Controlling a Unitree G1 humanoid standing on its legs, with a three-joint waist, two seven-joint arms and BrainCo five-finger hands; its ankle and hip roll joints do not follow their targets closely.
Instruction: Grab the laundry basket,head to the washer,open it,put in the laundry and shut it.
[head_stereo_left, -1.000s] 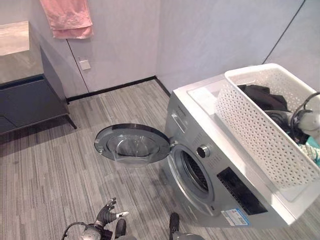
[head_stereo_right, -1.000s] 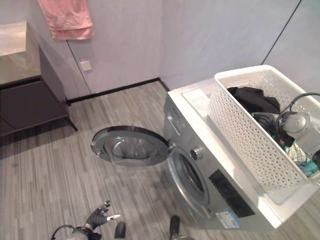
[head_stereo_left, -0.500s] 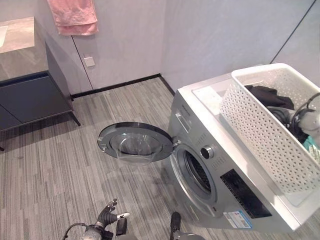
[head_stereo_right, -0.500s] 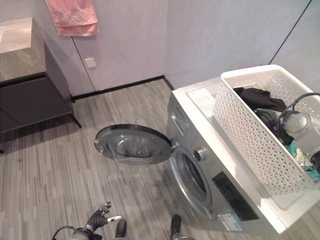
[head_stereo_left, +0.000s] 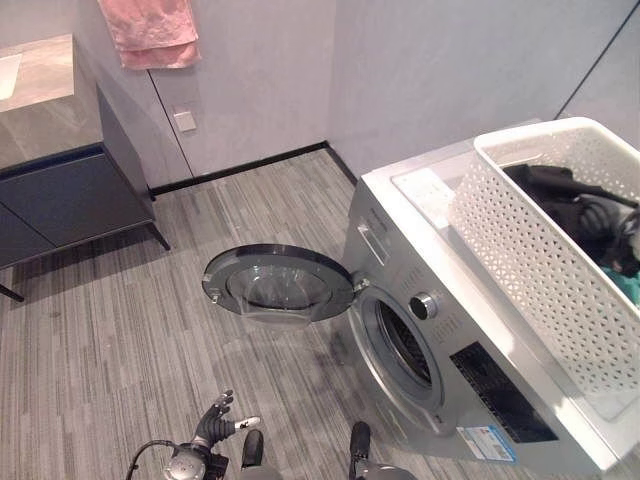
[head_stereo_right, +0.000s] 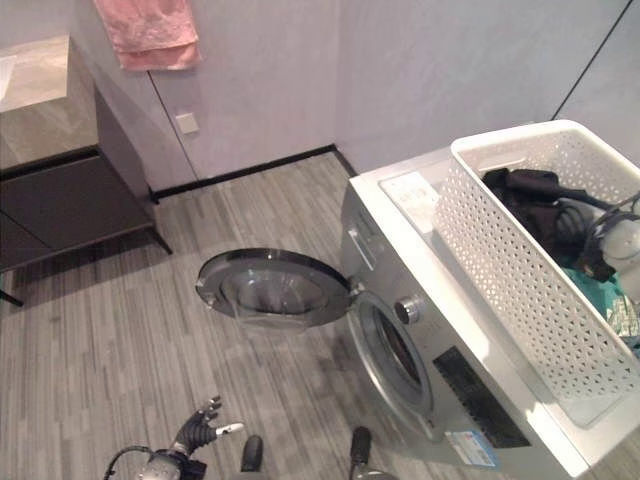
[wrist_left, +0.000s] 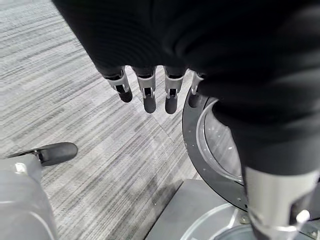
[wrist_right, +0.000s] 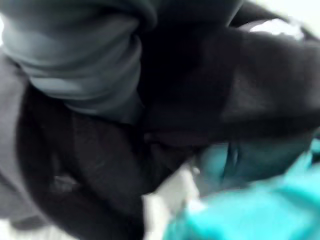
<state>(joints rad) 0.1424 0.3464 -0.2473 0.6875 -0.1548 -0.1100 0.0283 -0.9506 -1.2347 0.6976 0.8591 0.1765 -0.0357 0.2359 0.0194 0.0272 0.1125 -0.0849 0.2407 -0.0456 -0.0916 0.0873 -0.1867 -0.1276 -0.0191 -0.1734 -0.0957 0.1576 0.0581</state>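
The silver front-loading washer (head_stereo_left: 440, 330) stands at the right with its round door (head_stereo_left: 275, 283) swung wide open over the floor, and the drum opening (head_stereo_left: 405, 345) is dark. On its top sits the white perforated laundry basket (head_stereo_left: 530, 250), holding dark clothes (head_stereo_left: 570, 195) and a teal piece (head_stereo_right: 590, 295). My right arm (head_stereo_right: 622, 238) reaches into the basket, and its hand is buried among the clothes; in the right wrist view dark cloth (wrist_right: 150, 165) and teal cloth (wrist_right: 260, 210) press close. My left hand (head_stereo_left: 215, 430) hangs low above the floor, fingers (wrist_left: 145, 92) straight and empty.
A dark cabinet (head_stereo_left: 50, 190) with a stone-like top stands against the left wall. A pink towel (head_stereo_left: 150, 30) hangs above a wall socket (head_stereo_left: 185, 120). Grey plank floor (head_stereo_left: 100, 350) spreads in front of the open door.
The whole picture has slid as the camera moved. My right arm stays inside the basket and the left hand stays low by the floor; the washer door has not moved.
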